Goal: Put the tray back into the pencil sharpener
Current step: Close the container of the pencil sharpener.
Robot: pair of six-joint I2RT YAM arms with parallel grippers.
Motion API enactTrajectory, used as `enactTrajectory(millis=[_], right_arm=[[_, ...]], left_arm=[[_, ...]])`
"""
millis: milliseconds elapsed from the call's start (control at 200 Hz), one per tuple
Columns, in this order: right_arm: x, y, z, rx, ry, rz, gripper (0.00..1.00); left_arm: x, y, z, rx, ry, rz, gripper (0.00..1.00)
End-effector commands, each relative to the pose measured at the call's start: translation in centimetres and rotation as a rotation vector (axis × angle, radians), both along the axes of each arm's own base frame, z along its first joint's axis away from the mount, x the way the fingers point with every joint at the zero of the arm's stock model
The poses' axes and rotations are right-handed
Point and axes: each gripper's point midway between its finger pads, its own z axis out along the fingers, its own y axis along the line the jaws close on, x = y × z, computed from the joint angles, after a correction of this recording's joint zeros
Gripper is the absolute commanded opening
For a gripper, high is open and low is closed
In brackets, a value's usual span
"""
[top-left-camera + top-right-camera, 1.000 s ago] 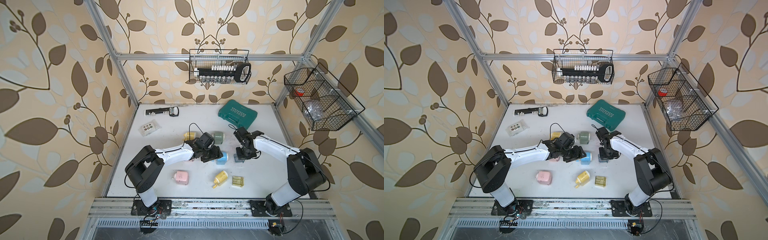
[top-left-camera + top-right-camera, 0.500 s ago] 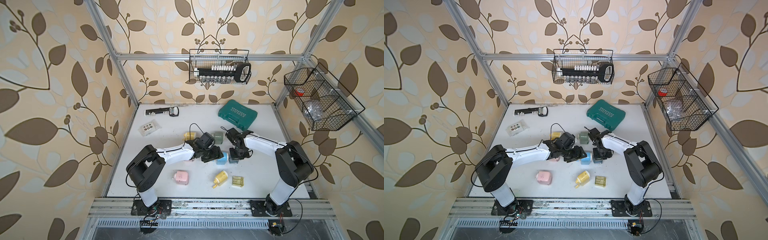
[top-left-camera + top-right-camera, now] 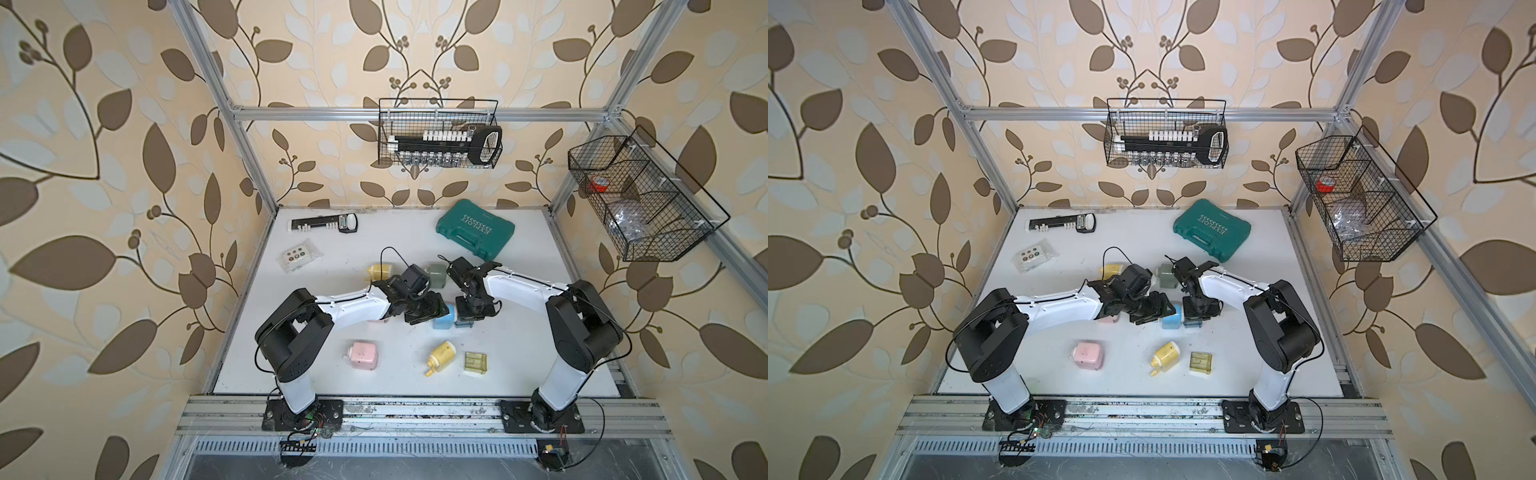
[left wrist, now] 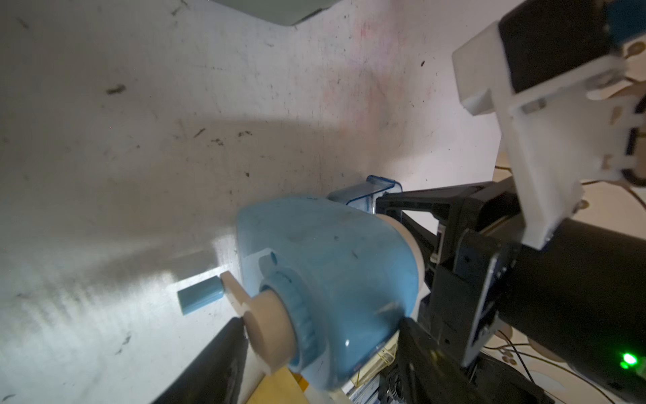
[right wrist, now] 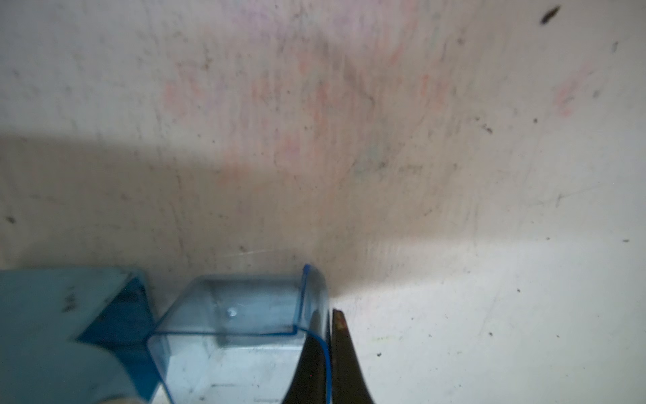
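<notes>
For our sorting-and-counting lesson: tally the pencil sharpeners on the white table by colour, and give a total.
Yellow plastic pencil sharpeners: 2
Pink plastic pencil sharpeners: 2 (one mostly hidden beneath the left arm)
Blue plastic pencil sharpener: 1
Grey-green plastic pencil sharpener: 1
Total: 6

Tray (image 5: 227, 314) cut off at edge, sharpener (image 5: 42, 314) blurred — pink box (image 3: 1109, 319) half-hidden under left arm (image 3: 1059, 309)

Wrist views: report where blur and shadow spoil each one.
Left wrist view: the sharpener is fairly crisp, though its crank end smears slightly; a broad shadow crosses the table. Right wrist view: soft all over, with the tray and the sharpener's corner blurred, and a shadow band across the table beyond them.
</notes>
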Motion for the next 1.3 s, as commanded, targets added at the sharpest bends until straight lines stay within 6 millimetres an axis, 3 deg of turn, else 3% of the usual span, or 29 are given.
enactTrajectory(millis=[0, 1295], right_arm=[[0.9, 0.6, 0.8, 0.014, -0.034, -0.011, 0.0], [0.5, 3.7, 0.8, 0.216, -0.053, 0.014, 0.0]], left_arm=[[-0.1, -0.3, -0.4, 0.015, 0.003, -0.013, 0.68], [-1.2, 1.0, -2.4, 0.046, 0.031, -0.006, 0.68]])
